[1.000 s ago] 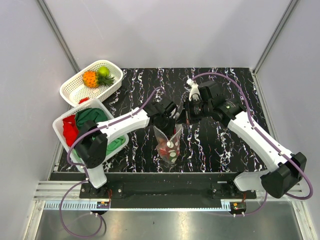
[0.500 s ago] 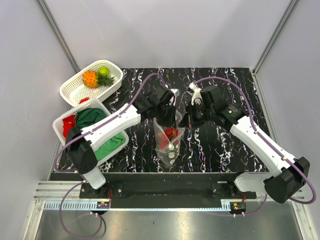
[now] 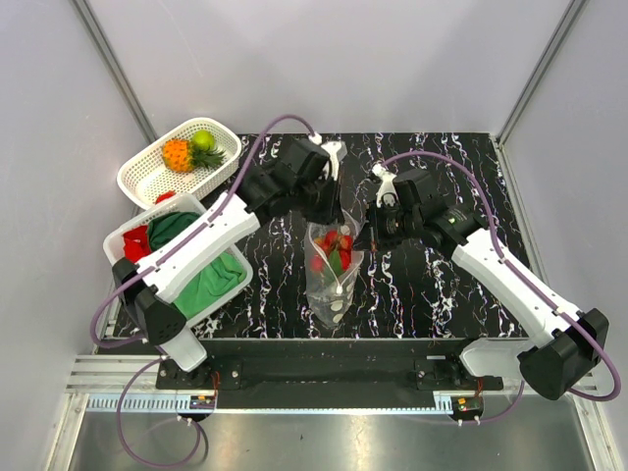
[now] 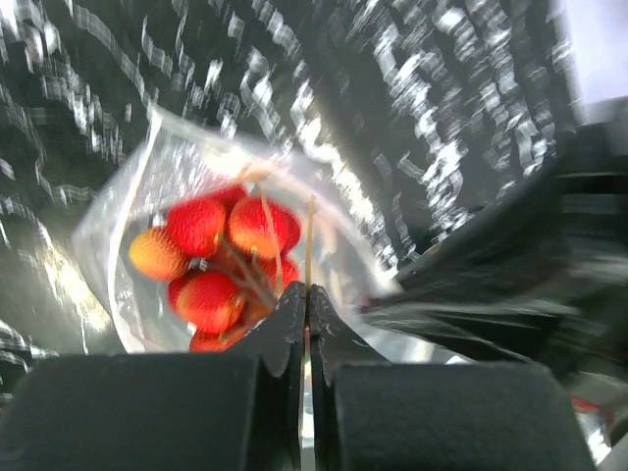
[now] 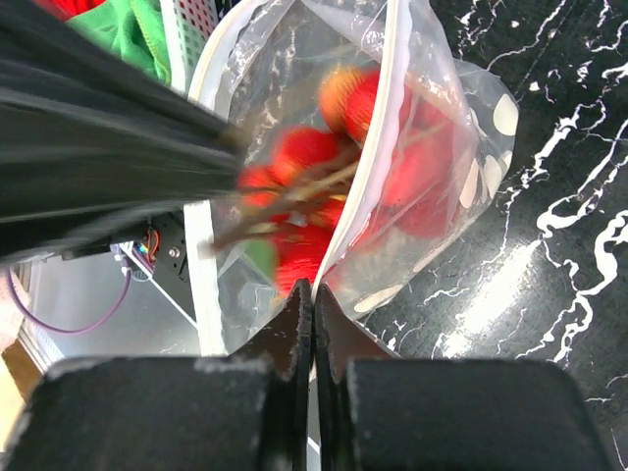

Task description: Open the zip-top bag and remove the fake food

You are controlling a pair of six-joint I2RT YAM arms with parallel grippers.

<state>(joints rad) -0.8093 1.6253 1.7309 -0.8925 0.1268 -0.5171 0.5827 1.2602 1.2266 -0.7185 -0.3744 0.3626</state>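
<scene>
The left hand (image 4: 306,294) is pinched shut on a thin brown stem of the toy fruit (image 4: 126,192), its two fingers pressed together with the stem between them. In the overhead view this hand (image 3: 322,220) sits over the mouth of the plastic bag, near the middle of the frame. The right hand (image 5: 312,289) is likewise closed tight on the rim of the bag (image 5: 469,116), and from above it (image 3: 364,234) sits at the bag's upper right corner. Below the left hand the mouth of the bag is spread apart, and the white zip strips curve away from each other in the right wrist view. A cluster of red toy fruit (image 5: 304,149) lies inside, just below the opening (image 4: 224,253) (image 3: 334,249). The dotted lower end of the bag points toward the bottom of the overhead frame over the black marbled bench (image 3: 442,285). At upper left, a white basket (image 3: 147,182) holds a toy pineapple (image 3: 177,154) and a green toy fruit (image 3: 203,140). Below it, a second basket (image 3: 116,245) holds a green cloth (image 3: 201,280) and a red cloth (image 3: 137,253).
</scene>
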